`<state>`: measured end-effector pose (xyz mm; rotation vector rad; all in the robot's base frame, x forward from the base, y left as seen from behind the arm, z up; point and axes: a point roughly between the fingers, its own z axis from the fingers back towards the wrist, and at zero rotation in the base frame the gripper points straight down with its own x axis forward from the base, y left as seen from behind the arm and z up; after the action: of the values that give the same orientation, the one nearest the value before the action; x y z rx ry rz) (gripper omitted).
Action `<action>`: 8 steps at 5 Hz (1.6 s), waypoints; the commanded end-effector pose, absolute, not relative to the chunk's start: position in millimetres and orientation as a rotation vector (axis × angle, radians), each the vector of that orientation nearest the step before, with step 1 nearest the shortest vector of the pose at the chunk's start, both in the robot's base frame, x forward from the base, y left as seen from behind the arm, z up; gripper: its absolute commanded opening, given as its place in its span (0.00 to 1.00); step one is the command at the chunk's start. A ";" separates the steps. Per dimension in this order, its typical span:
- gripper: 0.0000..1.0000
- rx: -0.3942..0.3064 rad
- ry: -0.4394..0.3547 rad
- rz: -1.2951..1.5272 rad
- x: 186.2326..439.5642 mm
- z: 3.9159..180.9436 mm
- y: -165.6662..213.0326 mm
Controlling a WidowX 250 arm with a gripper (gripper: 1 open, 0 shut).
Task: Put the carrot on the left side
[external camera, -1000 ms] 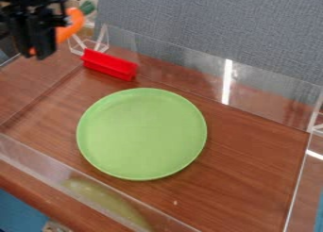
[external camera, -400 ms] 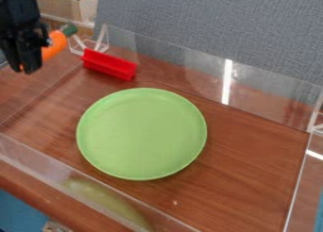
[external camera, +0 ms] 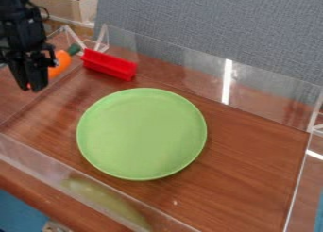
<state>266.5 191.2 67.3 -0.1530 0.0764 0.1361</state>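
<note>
Camera view: one robot claw, black, at the far left of the table; jaws closed on the carrot. One toy carrot, orange with dark green tip, seen at upper left, beside the claw and partly hidden by it. One red block, located just right of the carrot. One green plate, placed centrally, well apart from the claw.

one carrot, one green plate, one red block, one tool
</note>
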 end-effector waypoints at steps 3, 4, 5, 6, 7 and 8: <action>0.00 -0.157 0.088 0.020 273.5 51.8 191.0; 0.00 -0.170 0.092 -0.011 272.2 50.1 193.9; 0.00 -0.188 0.086 0.032 271.2 47.1 198.3; 0.00 -0.204 0.078 0.074 269.3 45.8 199.5; 1.00 -0.199 0.080 0.068 269.1 42.0 200.3; 1.00 -0.191 0.068 0.058 270.3 43.1 199.5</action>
<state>268.0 189.9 30.7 -0.2256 0.1126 0.0521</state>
